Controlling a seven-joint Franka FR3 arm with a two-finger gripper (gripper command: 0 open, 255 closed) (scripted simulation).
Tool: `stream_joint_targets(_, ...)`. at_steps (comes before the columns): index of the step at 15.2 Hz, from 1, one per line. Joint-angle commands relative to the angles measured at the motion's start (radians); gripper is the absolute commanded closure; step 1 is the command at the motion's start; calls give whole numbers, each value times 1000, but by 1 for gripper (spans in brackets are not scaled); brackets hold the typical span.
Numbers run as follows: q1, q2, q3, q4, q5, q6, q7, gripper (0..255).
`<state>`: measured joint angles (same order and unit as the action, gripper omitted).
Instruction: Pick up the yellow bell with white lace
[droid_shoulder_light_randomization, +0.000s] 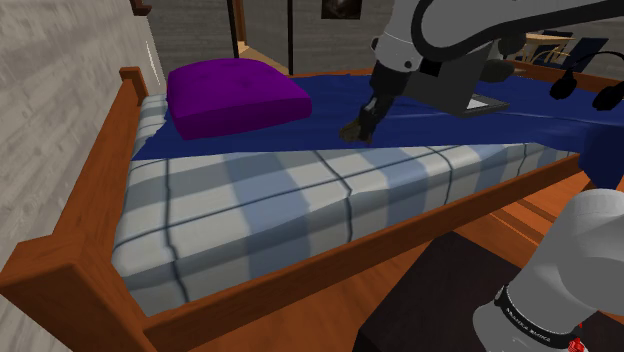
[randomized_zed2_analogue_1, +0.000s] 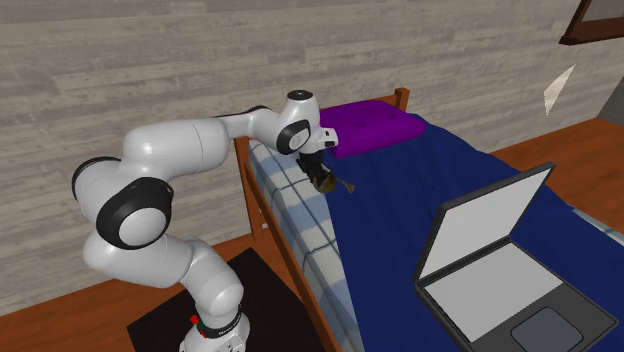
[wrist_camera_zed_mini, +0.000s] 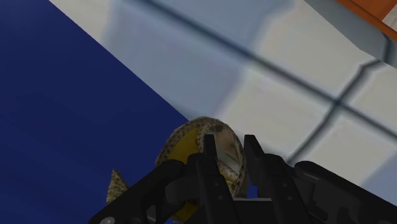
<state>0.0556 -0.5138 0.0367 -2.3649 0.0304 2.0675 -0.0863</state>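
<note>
The yellow bell, edged with pale lace, sits between my black fingers, which clasp its rim. In the shoulder view my gripper points down at the seam between the blue blanket and the checked sheet, with the bell dark at its tip. The second exterior view shows my gripper over the near side of the bed, with the bell below it. I cannot tell whether the bell touches the bedding.
A wooden bed frame surrounds a checked sheet and a blue blanket. A purple pillow lies at the head. An open laptop rests on the blanket. My stand is beside the bed.
</note>
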Motion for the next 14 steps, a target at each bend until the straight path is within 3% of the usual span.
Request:
stream_joint_targets(1,0,1,0,27,0,-27,1,255)
stream_joint_targets(14,-1,6,-2,182,-3,-176,3,255)
